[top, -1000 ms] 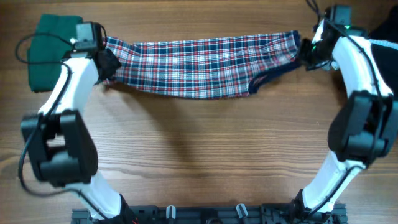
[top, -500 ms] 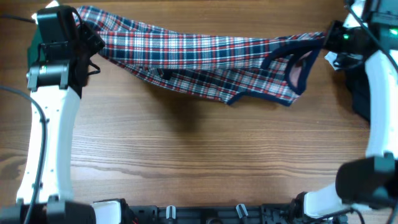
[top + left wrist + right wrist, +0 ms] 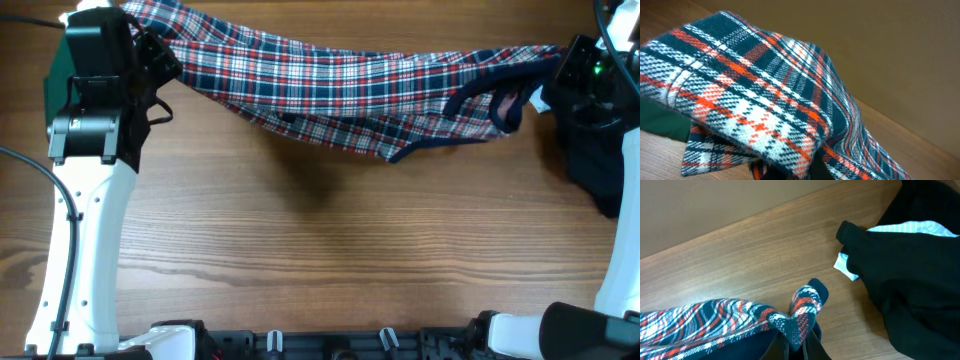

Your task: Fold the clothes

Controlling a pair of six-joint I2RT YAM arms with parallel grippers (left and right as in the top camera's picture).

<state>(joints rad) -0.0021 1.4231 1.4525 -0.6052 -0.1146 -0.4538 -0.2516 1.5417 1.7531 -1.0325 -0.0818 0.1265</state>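
The red-white-navy plaid dress (image 3: 340, 85) hangs stretched across the far side of the table, held at both ends, its navy-trimmed lower edge sagging in the middle. My left gripper (image 3: 152, 58) is shut on the dress's left end; in the left wrist view the plaid cloth (image 3: 765, 100) covers about half the frame and hides the fingers. My right gripper (image 3: 562, 68) is shut on the right end, and its wrist view shows a bunched plaid corner (image 3: 801, 311) pinched between the jaws of the gripper (image 3: 797, 347). A dark-green garment (image 3: 56, 80) lies under the left arm.
A black garment (image 3: 592, 160) lies at the right edge, close under the right arm; the right wrist view shows the black garment (image 3: 915, 295), its light-blue lining (image 3: 905, 228) and a white tag (image 3: 844, 265). Bare wooden table (image 3: 330, 240) fills the near half.
Both arms have risen and spread outward with the dress. It has left the table and now hangs taut between them, the armhole end twisting open at the right.
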